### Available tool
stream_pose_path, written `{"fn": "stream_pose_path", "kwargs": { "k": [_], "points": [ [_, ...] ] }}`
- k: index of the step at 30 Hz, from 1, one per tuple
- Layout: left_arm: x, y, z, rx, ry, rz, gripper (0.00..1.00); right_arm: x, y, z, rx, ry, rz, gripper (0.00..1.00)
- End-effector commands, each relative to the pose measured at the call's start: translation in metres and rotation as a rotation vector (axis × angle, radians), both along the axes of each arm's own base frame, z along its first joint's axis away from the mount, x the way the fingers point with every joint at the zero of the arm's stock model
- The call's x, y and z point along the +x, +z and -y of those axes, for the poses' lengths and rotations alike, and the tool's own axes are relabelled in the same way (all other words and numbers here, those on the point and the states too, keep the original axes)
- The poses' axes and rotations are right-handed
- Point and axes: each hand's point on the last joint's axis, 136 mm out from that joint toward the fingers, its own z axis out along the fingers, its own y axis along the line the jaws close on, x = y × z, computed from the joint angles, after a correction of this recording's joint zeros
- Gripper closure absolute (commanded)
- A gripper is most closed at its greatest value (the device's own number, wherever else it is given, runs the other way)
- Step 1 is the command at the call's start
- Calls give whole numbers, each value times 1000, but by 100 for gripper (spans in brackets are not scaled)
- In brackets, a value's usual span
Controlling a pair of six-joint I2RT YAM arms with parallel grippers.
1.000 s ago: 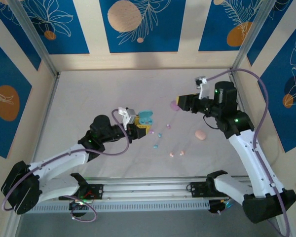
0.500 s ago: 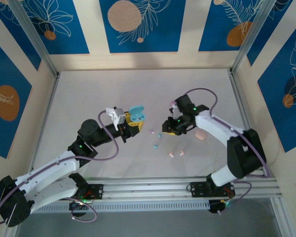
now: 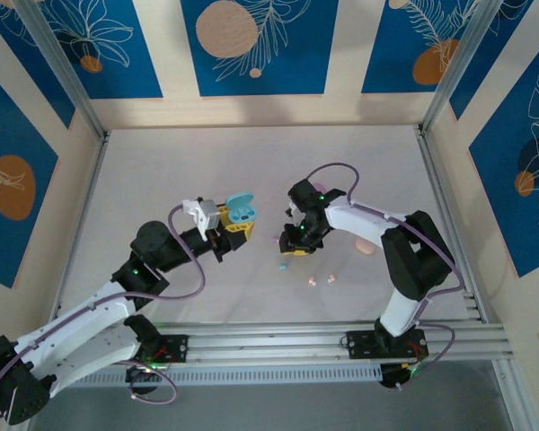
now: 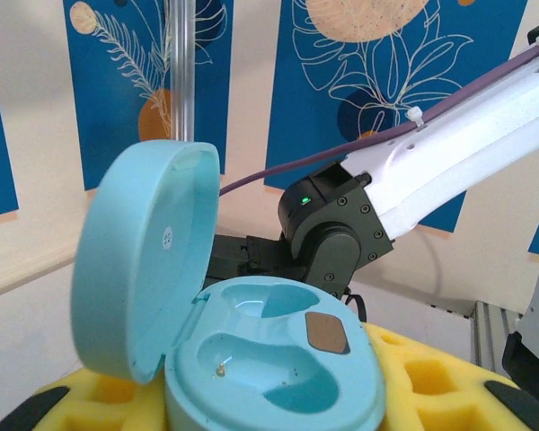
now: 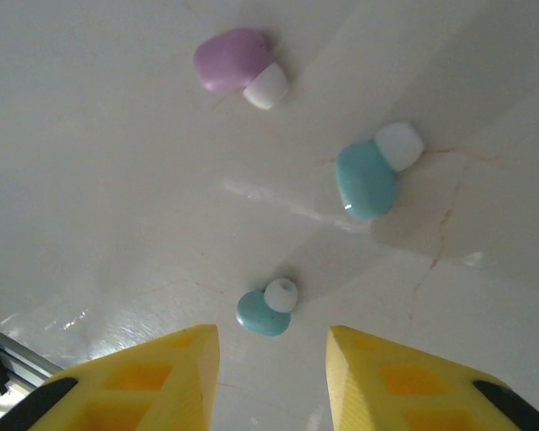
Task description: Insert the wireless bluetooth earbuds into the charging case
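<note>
The light-blue charging case [image 4: 278, 368] sits open in the left hand [image 3: 235, 221], its lid tilted up at its left and both wells empty. Near the bench's centre lie a lilac bud [image 5: 232, 61], a light-blue bud [image 5: 366, 180] and a second light-blue bud [image 5: 262, 312], all white-tipped and apart. Two pink buds [image 3: 313, 280] lie side by side nearer the front edge. A pink case [image 3: 366, 246] lies to their right.

White arm links [image 3: 76, 323], black joints [image 3: 151, 242], purple cables [image 3: 328, 166], green lights [image 4: 304, 200], yellow foam-padded jaws.
</note>
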Motion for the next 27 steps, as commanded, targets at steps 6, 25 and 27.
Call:
{"fn": "stream_pose_path", "kwargs": {
  "k": [6, 25, 27],
  "points": [
    [-3, 23, -3, -26, 5, 50, 66, -2, 3, -26, 23, 102, 22, 60],
    [-5, 23, -4, -29, 3, 38, 66, -2, -33, -34, -40, 204, -30, 59],
    [-4, 23, -4, -28, 2, 37, 66, -7, -35, -31, -47, 205, -42, 60]
  ]
}}
